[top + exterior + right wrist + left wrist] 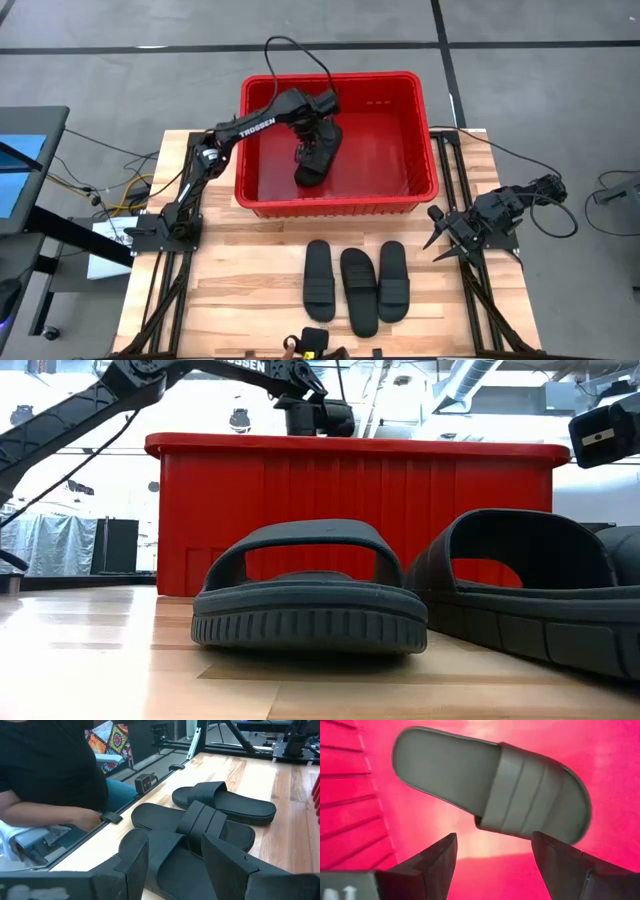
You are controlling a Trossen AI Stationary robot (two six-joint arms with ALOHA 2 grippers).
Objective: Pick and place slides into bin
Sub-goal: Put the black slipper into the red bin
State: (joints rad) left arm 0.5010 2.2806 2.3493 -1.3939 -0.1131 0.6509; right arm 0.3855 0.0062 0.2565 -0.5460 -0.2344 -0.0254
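The red bin [330,205] stands at the table's far middle. One black slide [312,160] lies inside it, strap up, also in the left wrist view [490,785]. My left gripper [320,128] hangs open just above that slide, inside the bin, touching nothing [492,840]. The other slides lie side by side, soles down, on the table in front of the bin: the left one [319,278], the middle one [360,292] and the right one [393,280]. My right gripper [438,232] waits open at the table's right edge, pointing toward them [175,840].
A person in a black top [50,765] sits at the table's near edge, forearm resting by it. A small camera [145,782] sits at that edge. Bare wood [240,270] lies left of the slides. The bin's front wall [350,500] rises behind them.
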